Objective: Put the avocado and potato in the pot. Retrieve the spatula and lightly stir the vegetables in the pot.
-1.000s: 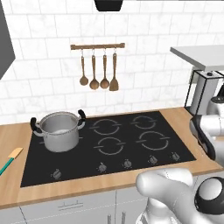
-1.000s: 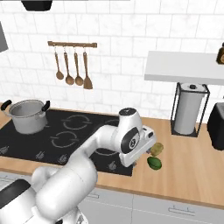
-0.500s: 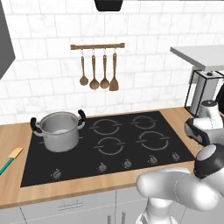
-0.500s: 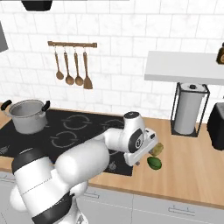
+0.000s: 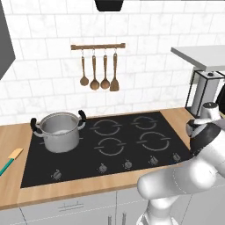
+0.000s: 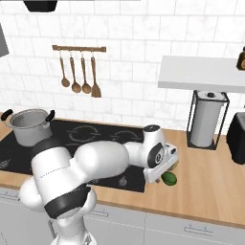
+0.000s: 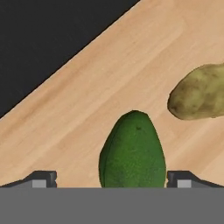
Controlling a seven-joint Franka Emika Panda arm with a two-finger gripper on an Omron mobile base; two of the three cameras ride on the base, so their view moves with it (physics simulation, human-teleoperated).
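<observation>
two vegetables wait on the wooden desk (image 6: 210, 179) to the right of the black cooktop (image 5: 110, 147), and the rest of the task's things sit far to the left. at the far left edge of the desk lies the spatula (image 5: 9, 159), teal handle and small tan blade, flat on the wood. next comes the pot (image 5: 58, 131), shiny steel, cylindrical, two black side handles, upright on the rear left burner and looking empty. on the wall above hang brown wooden spoons and a turner (image 5: 98, 74) from a rail.

at the right end, the gripper (image 7: 111, 178) hangs low over the desk with its jaws spread wide apart and nothing between them held. in the hand view the avocado (image 7: 132, 155) lies straight ahead, between the two fingertips (image 7: 41, 178) but close up against the right one, its long axis running away from the gripper, so the jaws straddle its narrow width. its skin is dark green, smooth, egg-shaped. the potato (image 7: 199, 92) rests beyond and to the right, apart from the avocado, dull yellow-brown and lumpy. my judgement: a short descent and a close would take the avocado first.
</observation>
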